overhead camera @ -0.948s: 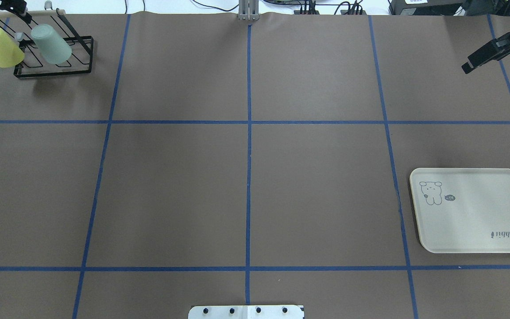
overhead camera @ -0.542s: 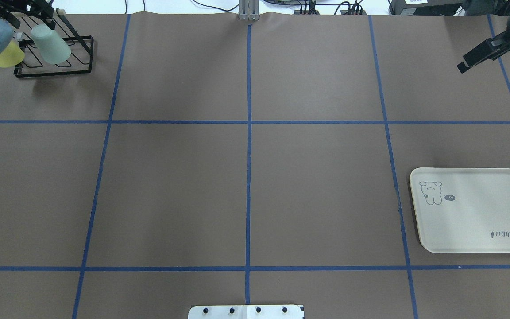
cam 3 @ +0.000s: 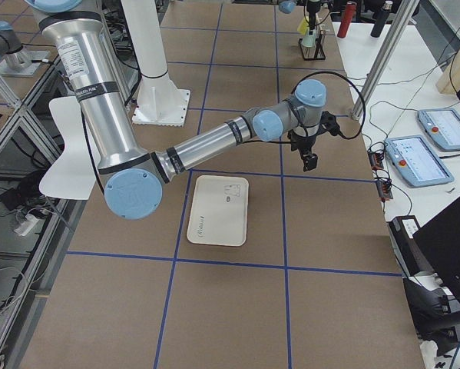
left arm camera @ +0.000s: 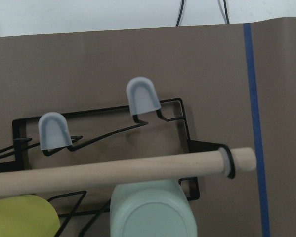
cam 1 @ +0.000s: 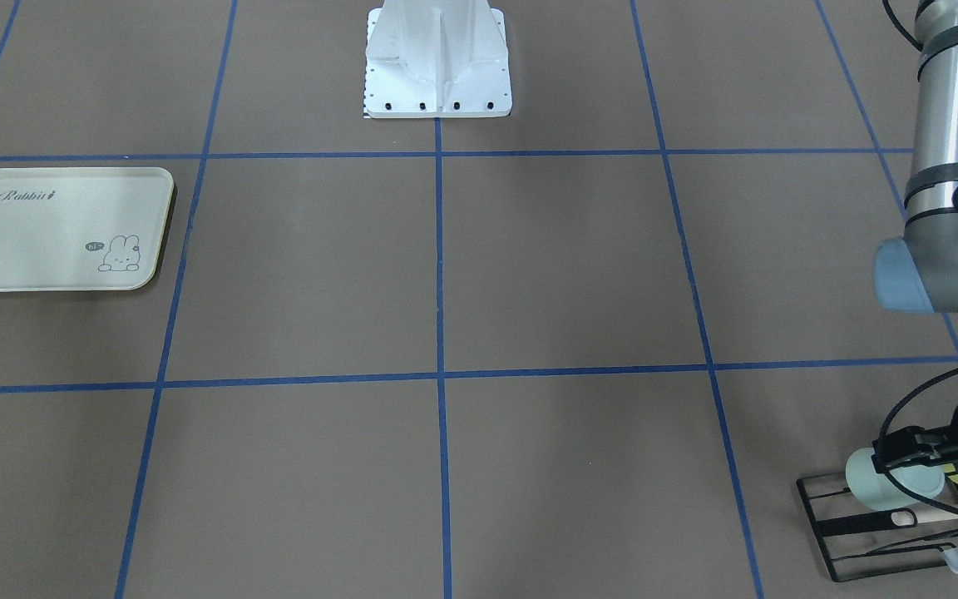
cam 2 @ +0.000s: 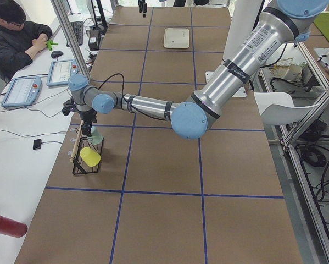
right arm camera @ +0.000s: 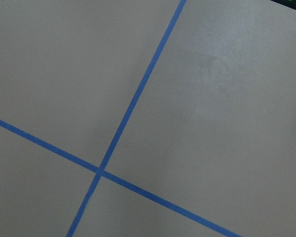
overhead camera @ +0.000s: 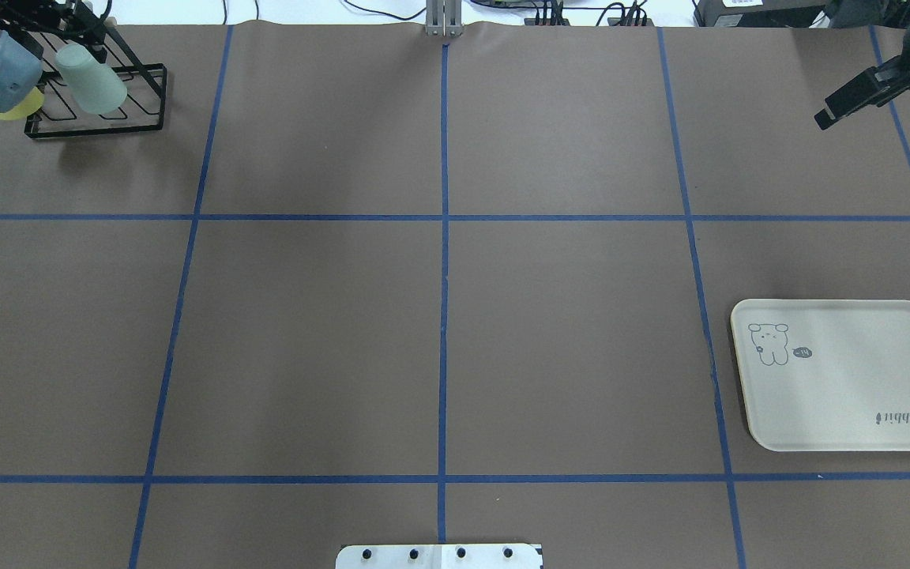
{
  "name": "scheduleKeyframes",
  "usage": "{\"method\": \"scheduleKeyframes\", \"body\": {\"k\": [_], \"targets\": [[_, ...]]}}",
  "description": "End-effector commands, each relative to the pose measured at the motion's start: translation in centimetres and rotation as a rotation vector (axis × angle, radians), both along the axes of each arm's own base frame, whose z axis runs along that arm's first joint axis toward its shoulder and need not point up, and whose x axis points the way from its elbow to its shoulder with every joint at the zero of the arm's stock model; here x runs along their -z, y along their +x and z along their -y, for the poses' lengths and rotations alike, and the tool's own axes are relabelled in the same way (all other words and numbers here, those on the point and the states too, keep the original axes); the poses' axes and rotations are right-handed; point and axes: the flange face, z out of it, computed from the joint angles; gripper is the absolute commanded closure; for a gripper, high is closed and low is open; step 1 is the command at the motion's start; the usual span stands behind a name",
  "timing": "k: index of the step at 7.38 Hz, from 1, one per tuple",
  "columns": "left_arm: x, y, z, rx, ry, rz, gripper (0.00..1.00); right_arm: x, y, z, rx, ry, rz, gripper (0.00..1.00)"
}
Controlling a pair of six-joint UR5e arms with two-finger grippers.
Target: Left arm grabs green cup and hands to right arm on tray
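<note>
The pale green cup hangs tilted on a black wire rack at the table's far left corner; it also shows in the front view and, base on, in the left wrist view. My left gripper hovers at the cup's upper end and looks open; I cannot tell whether it touches. The cream Rabbit tray lies empty at the near right. My right gripper is open and empty, in the air far beyond the tray.
A yellow cup hangs on the same rack beside the green one, partly behind my left arm's wrist. A wooden dowel runs across the rack top. The robot base plate sits at the near edge.
My left arm has swung in from the left over the rack and now hides most of the yellow cup. My right gripper has hardly moved. The cups have not moved.
</note>
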Motion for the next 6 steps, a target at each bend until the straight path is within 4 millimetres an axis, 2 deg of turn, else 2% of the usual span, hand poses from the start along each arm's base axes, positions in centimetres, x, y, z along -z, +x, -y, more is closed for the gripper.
{"method": "scheduleKeyframes", "body": {"k": [1,3,6], "targets": [[-0.29,0.73,-0.10,-0.005,-0.001,0.011,0.00,-0.07,0.04,-0.03,-0.001,-0.002,0.000,0.00],[-0.66,0.85,-0.11,-0.004,-0.009,0.012,0.00,0.00,-0.04,-0.07,0.000,-0.001,0.000,0.00],[-0.63,1.33,-0.22,-0.011,-0.006,0.011,0.17,0.00,-0.04,-0.07,0.000,-0.001,0.000,0.00]]}}
